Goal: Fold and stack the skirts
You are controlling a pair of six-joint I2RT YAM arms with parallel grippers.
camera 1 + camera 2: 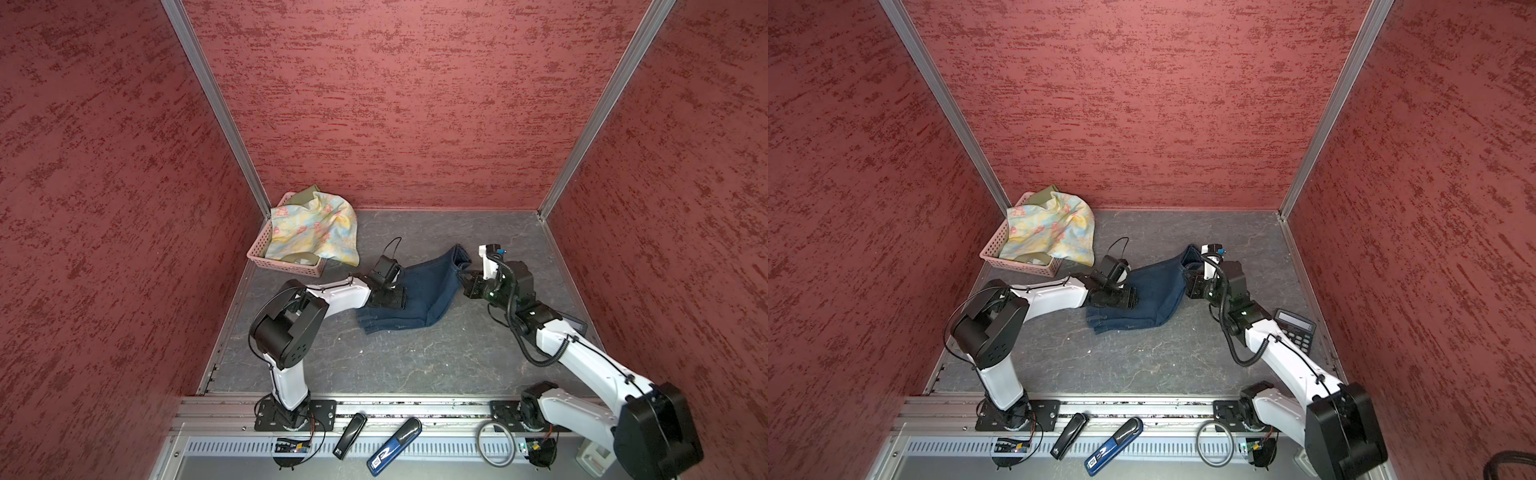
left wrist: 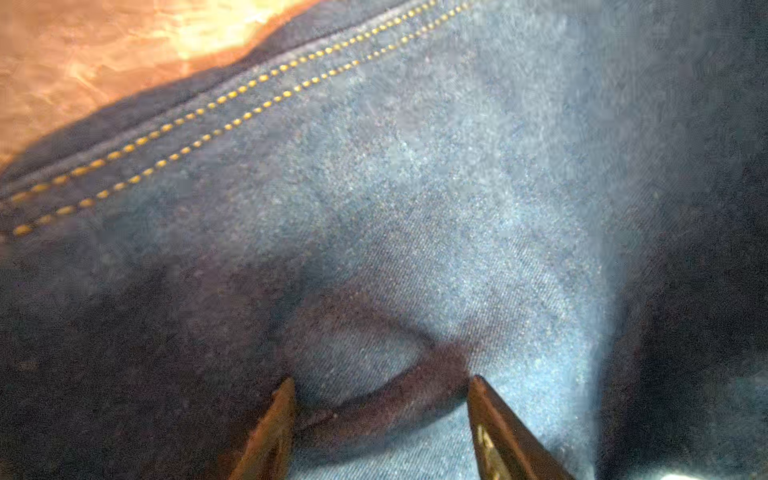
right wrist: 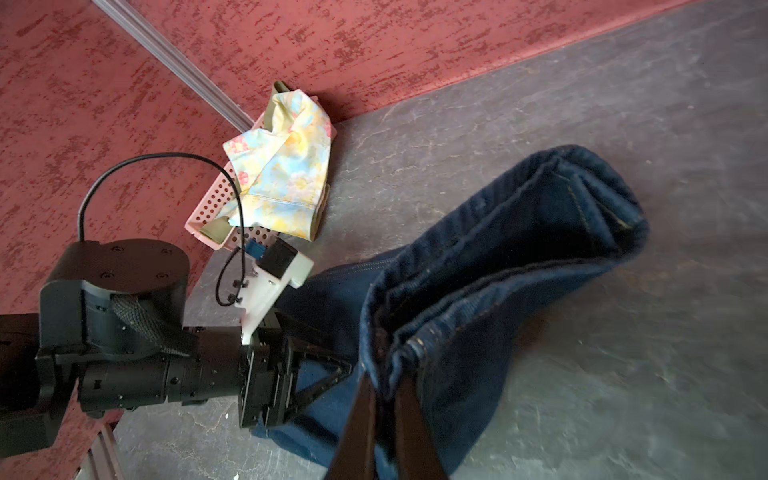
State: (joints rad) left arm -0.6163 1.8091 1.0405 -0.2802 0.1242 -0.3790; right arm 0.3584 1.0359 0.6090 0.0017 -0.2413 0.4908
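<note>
Your left jaws stand apart, tips resting on the dark blue denim skirt [image 1: 419, 291] lying on the table [image 1: 415, 365]; your right jaws are clamped on its raised edge.

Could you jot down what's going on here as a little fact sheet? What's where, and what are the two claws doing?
denim skirt: middle of table, one end lifted
floral skirt: draped over basket, back left corner
green skirt: in basket, under floral skirt
left claw: open, tips on denim skirt
right claw: shut on denim skirt's raised edge
</note>
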